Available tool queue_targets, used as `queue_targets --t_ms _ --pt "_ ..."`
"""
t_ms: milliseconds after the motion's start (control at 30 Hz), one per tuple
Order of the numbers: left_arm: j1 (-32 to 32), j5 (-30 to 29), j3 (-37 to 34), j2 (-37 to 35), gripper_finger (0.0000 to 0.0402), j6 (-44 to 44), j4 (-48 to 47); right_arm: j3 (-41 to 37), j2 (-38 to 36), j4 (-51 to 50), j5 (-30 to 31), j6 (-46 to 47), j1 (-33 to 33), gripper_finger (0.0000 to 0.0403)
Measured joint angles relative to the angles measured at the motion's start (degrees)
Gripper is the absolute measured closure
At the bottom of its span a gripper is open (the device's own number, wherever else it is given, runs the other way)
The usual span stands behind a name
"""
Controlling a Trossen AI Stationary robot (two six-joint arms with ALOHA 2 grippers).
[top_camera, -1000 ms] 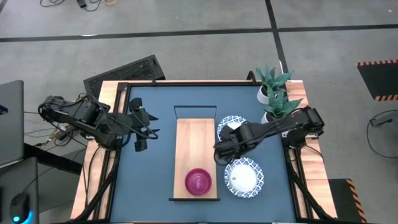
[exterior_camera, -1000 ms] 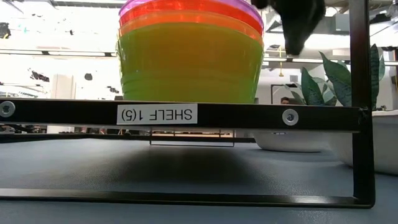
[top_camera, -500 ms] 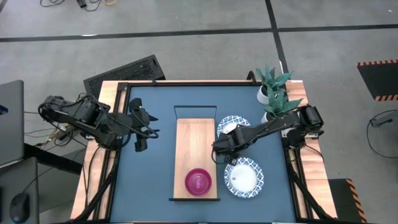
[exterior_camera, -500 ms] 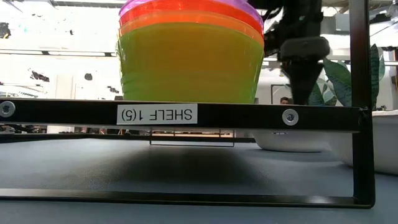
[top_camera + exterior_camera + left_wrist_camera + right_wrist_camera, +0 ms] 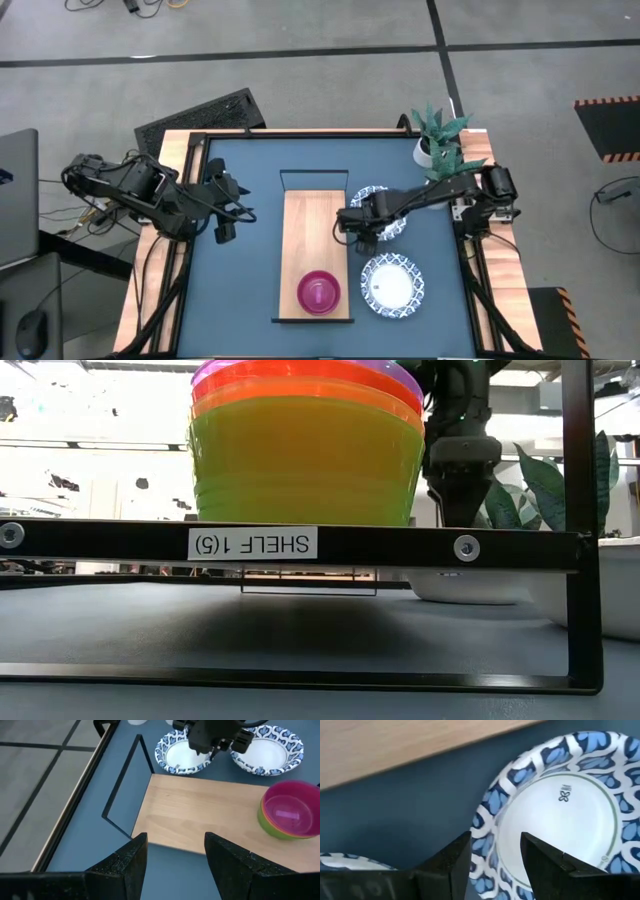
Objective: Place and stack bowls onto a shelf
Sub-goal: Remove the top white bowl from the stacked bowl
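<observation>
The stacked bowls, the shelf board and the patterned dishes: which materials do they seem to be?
Stacked bowls: probably translucent plastic; light glows through the coloured walls.
Shelf board: looks like light wood, matte, with faint grain.
Patterned dishes: glossy white with a blue printed rim; ceramic, melamine or coated paper, I cannot tell which.

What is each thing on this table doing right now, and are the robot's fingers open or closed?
Stack of coloured bowls: nested, purple on top, on the shelf's near end.
Shelf: lying flat, otherwise bare.
Far white dish: on the table beside the shelf, right gripper over its rim, fingers open.
Near white dish: on the table, untouched.
Left gripper: open, waiting off to the shelf's left.
</observation>
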Motion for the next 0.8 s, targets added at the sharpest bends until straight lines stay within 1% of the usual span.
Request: queue_targets --t_ms 800 --pt "0.00 -0.48 0.00 0.00 0.0219 -0.11 0.03 0.00 0.09 1.66 -0.04 -1.25 0.36 0.0207"
